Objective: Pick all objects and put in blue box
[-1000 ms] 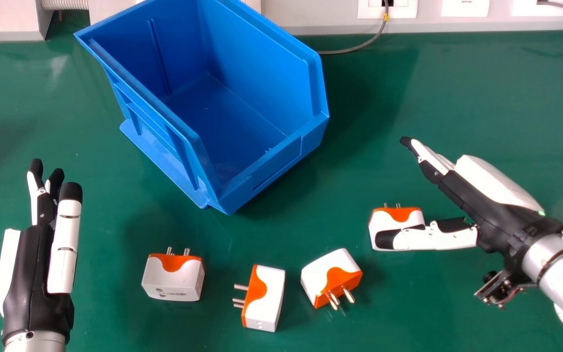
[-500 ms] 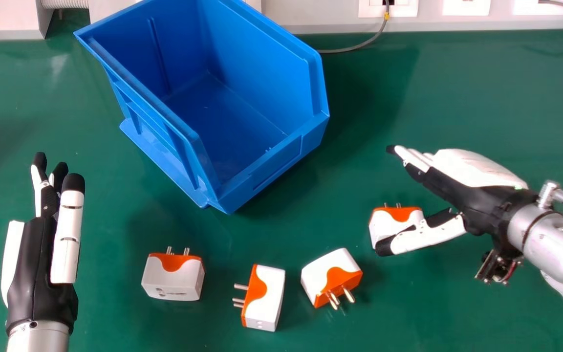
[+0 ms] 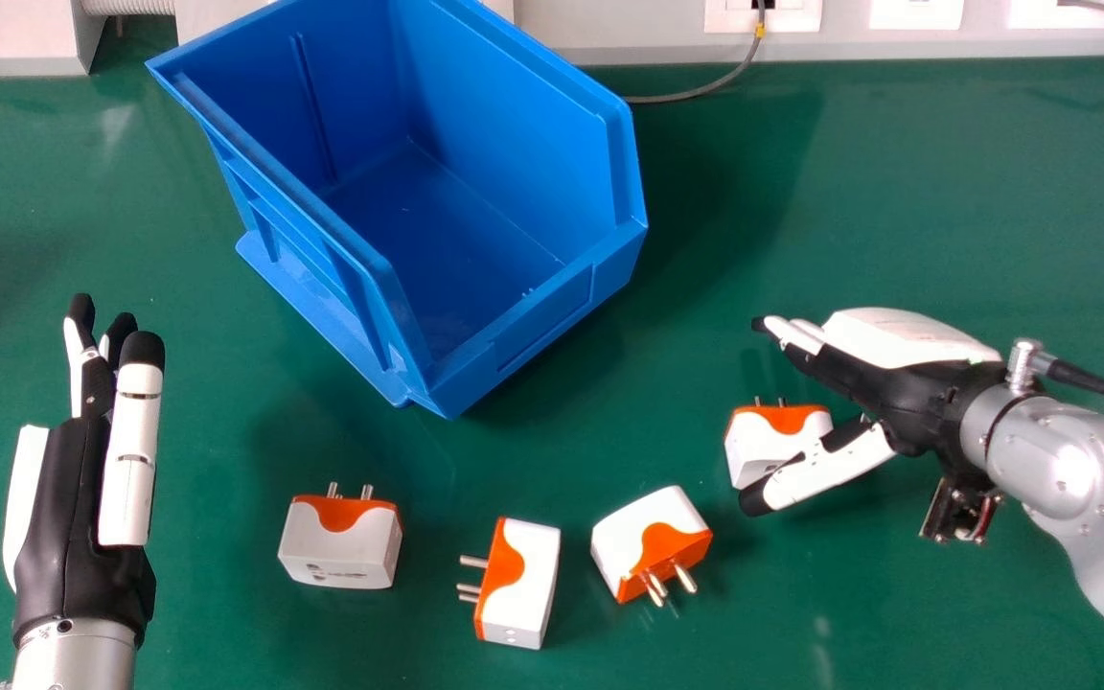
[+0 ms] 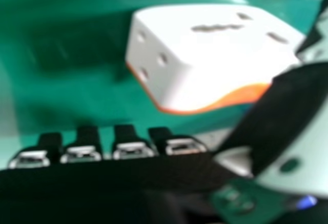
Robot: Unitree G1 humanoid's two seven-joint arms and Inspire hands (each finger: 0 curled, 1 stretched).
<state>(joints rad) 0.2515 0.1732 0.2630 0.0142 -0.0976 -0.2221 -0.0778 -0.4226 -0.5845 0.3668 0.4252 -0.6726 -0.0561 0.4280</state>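
My right hand (image 3: 907,407) is open around the rightmost white-and-orange plug adapter (image 3: 768,441), its straight fingers beyond the adapter and the thumb on the near side, partly covering it. In the right hand view the adapter (image 4: 220,55) lies between the open hand's fingers (image 4: 130,147) and thumb; a firm grip is not visible. Three more adapters lie on the table: one at left (image 3: 339,546), one at centre (image 3: 525,585) with pins pointing left, one right of it (image 3: 643,541). The blue box (image 3: 523,326) stands behind them. My left hand (image 3: 68,517) is open at far left.
The green table (image 3: 897,192) spreads around the box. A grey cable (image 3: 696,94) runs from a wall socket down to the table behind the box, and a white panel (image 3: 609,34) with sockets borders the back edge.
My right hand has moved left and toward the near side, its thumb tip now lower beside the adapter. The left hand has shifted slightly forward. Adapters and box have stayed put.
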